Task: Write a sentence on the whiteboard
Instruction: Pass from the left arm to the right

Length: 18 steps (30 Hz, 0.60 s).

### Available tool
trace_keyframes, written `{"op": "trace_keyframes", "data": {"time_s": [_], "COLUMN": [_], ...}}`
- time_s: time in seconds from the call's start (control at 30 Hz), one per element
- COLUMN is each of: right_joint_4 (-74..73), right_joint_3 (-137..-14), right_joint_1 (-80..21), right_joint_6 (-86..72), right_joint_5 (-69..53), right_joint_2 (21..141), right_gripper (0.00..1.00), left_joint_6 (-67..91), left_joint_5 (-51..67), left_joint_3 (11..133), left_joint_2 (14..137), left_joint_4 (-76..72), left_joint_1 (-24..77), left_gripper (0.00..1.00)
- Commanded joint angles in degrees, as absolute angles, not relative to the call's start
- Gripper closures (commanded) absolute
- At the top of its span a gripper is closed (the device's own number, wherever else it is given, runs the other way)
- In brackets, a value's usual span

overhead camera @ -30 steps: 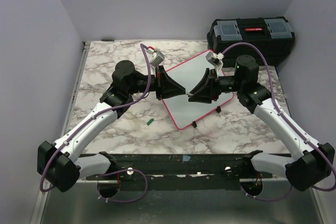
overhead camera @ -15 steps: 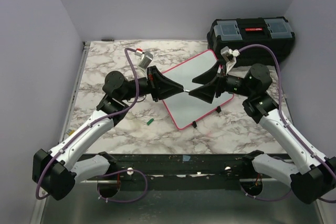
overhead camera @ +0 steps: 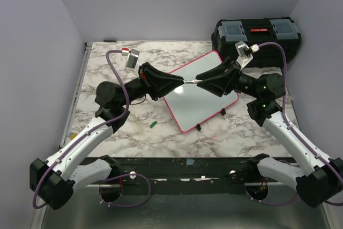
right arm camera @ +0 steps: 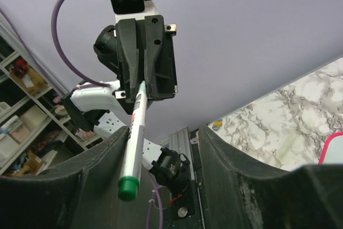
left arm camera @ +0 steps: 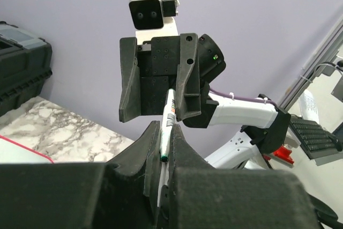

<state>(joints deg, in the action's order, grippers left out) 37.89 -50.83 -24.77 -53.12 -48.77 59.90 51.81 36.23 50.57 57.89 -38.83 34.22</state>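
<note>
A: Any writing you can read?
B: Hardly. The marker (right arm camera: 135,132) has print along its barrel, but it is too small to make out. The black toolbox (overhead camera: 256,37), beyond the far right corner of the whiteboard (overhead camera: 199,105), has a red strip with no letters I can read.
A: How does the whiteboard lie?
B: Flat on the marble table (overhead camera: 118,63), turned at an angle. Its face is plain glossy white inside the pink-red frame, with black clips (overhead camera: 198,127) on its near right edge.
A: And the grippers?
B: Both hang above the whiteboard's far left part, nose to nose. The left gripper (overhead camera: 181,82) has its fingers pressed together on the marker's barrel. The right gripper (overhead camera: 200,80) is spread wide. The marker's green-capped end sits between its fingers, close along one of them, and I cannot tell whether it touches.
A: Anything else?
B: A small green piece (overhead camera: 154,124) lies on the table off the whiteboard's near left edge, well apart from both grippers.
</note>
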Motion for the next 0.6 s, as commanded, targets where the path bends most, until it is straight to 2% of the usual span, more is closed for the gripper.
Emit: {"op": "trace_keyframes", "data": {"time_s": [0.0,0.17,0.57], "right_joint_4": [39.9,41.0,38.2], "right_joint_3": [-52.7,-53.2,-54.4], "right_joint_1": [-25.1,-25.1,-25.1], "right_joint_6": [-55.2,-56.3,-54.8], "right_joint_5": [-49.5,-50.3,-52.5], "right_joint_2": [60.8,61.6,62.8], "right_gripper": [0.47,0.57,0.65], "left_joint_6": [52.4,51.6,50.2], "left_joint_5": [33.8,34.3,35.1], "left_joint_3": [49.6,51.2,52.9], "left_joint_2": [59.5,61.7,64.1], "left_joint_4": [-43.4,-42.6,-41.5], "left_joint_1": [35.5,36.1,36.4], "left_gripper": [1.0,1.0,1.0]}}
